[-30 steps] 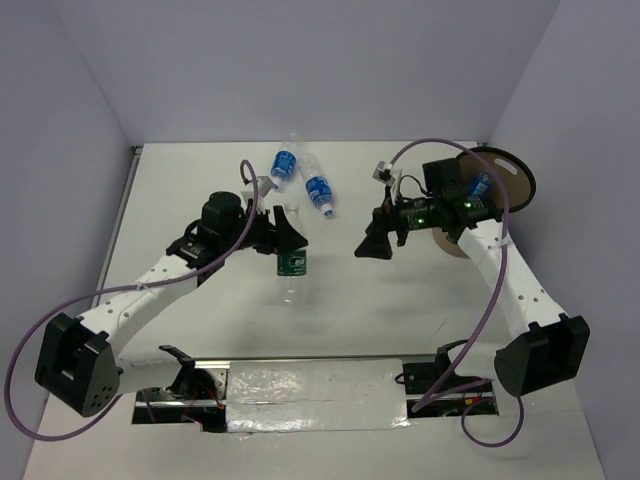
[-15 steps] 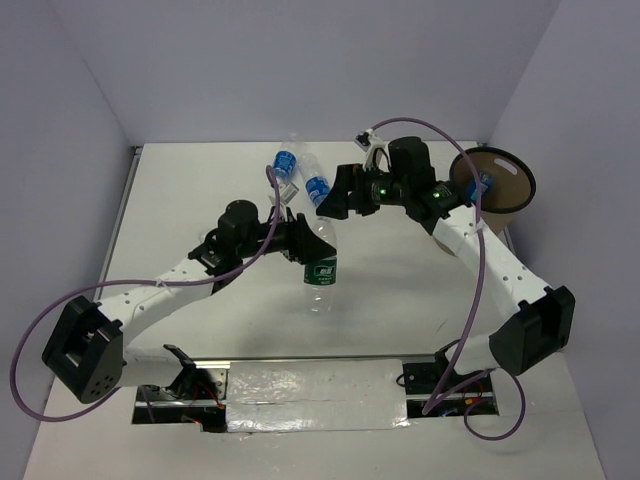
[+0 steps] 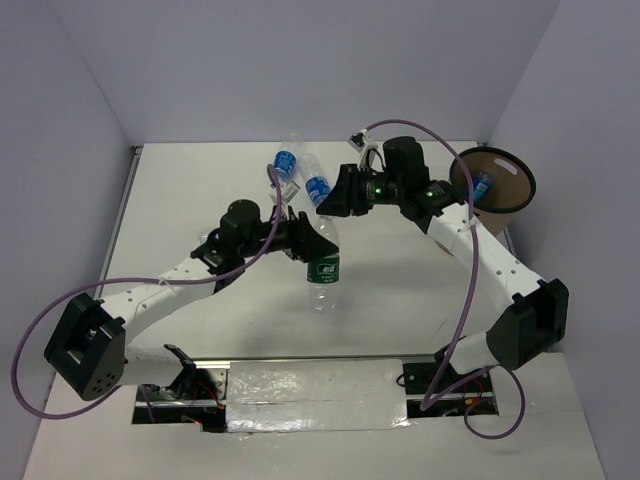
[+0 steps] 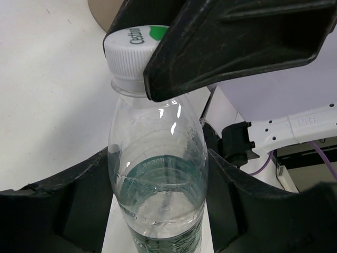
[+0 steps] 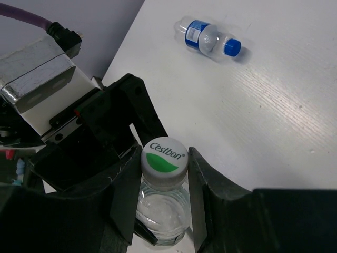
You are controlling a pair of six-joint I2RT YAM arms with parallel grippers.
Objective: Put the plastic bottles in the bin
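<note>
From above, four bottles show: one green bottle [image 3: 322, 268] held over the tabletop [image 3: 200, 190], two blue bottles [image 3: 285, 163] lying behind it, and a fourth [image 3: 480, 185] inside the bin [image 3: 515, 185] at far right. The left wrist view shows the left end effector [image 3: 315, 243] clamped on the green bottle's body. The right wrist view shows the right end effector [image 3: 328, 208] closed on its cap [image 5: 164, 155].

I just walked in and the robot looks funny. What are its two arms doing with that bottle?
Both arms have hold of the same bottle. The left gripper holds the green-label bottle by its body. The right gripper is clamped on its white cap, so it looks like a hand-off. Two blue-label bottles lie on the table behind them. Another blue bottle is already in the bin.
</note>
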